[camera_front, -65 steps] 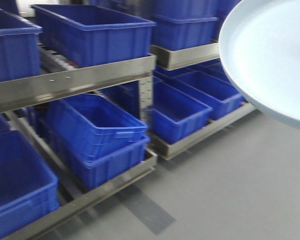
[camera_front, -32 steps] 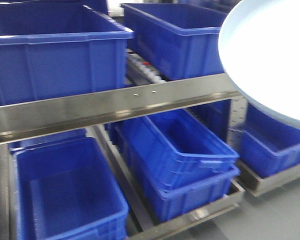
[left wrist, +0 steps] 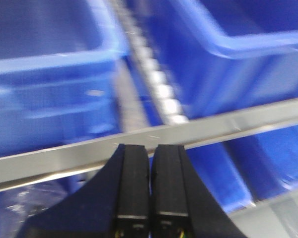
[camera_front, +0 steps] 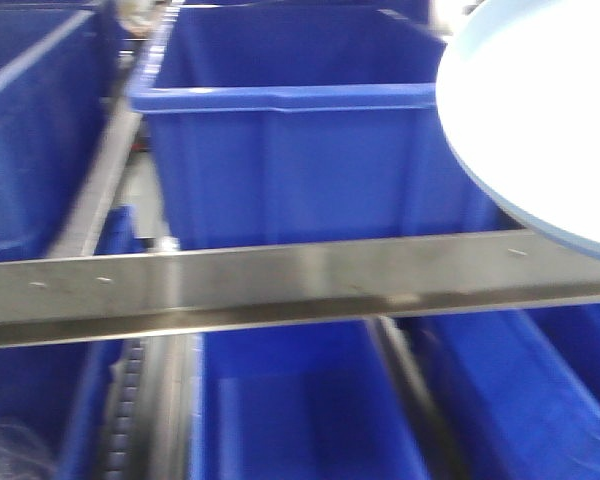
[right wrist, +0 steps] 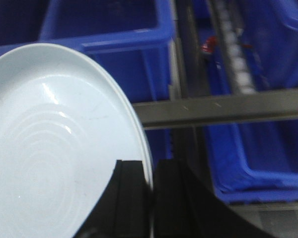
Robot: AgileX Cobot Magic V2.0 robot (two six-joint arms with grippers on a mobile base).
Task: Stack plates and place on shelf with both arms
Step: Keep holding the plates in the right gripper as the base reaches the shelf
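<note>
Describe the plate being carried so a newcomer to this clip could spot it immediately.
Start at the steel shelf rail crossing the front view, with blue bins above and below. The plate is at upper right, its rim pinched by the right gripper. It is the only pale, round, glossy thing among boxy blue bins.

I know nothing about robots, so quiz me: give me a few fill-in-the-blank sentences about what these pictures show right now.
1. The right gripper is pinching the rim of the pale ____.
2. The bins on the metal shelf rail are all coloured ____.
3. The left gripper has its fingers closed together and holds ____.

Missing words: plate; blue; nothing
</note>
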